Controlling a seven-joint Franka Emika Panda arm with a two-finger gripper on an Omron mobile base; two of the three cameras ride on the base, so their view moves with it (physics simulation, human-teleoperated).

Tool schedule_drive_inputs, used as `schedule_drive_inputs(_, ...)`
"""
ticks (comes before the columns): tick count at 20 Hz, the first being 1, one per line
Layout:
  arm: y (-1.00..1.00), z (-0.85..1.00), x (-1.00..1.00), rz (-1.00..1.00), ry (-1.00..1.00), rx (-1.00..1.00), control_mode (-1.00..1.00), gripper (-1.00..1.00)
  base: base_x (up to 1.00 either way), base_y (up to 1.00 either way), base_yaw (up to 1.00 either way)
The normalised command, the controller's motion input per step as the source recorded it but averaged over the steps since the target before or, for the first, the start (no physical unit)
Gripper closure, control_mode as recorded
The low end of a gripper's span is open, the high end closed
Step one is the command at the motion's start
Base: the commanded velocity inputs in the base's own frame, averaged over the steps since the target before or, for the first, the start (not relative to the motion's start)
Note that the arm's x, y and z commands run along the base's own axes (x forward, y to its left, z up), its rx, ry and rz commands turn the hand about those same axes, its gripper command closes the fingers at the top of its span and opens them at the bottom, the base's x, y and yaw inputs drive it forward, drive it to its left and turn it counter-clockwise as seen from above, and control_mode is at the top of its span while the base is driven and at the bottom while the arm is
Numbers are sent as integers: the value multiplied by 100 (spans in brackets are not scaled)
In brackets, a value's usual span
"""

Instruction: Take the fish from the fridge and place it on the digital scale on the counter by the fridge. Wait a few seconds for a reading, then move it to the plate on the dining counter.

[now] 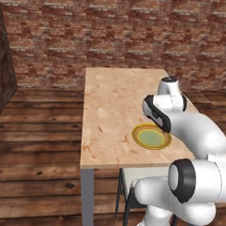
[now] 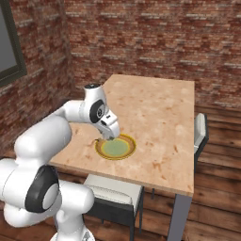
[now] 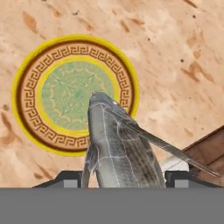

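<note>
Hand view: the gripper (image 3: 122,183) is closed on the fish (image 3: 118,148), whose grey body rises between the fingertips and points out over the plate (image 3: 26,105). Beyond, the plate sits on the dining counter (image 3: 175,52), near its front edge.

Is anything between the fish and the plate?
No, just air. In the hand view the fish, held in the gripper, hangs above the plate.

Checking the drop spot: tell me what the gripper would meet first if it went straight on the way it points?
Likely the plate; the gripper holds the fish aimed at its near rim, though depth is unclear.
</note>
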Motion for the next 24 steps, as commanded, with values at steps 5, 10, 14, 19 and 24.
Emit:
schedule_drive_inputs(5,-8,-48,55,0,0,0,-100,100,0,0,0)
schedule_drive_inputs(10,0,-42,20,0,0,0,-100,100,0,0,0)
schedule_drive_inputs(14,0,-32,4,0,0,0,-100,100,0,0,0)
schedule_drive_inputs(19,-7,-32,9,0,0,0,-100,100,0,0,0)
schedule_drive_inputs(24,-4,-28,13,0,0,0,-100,100,0,0,0)
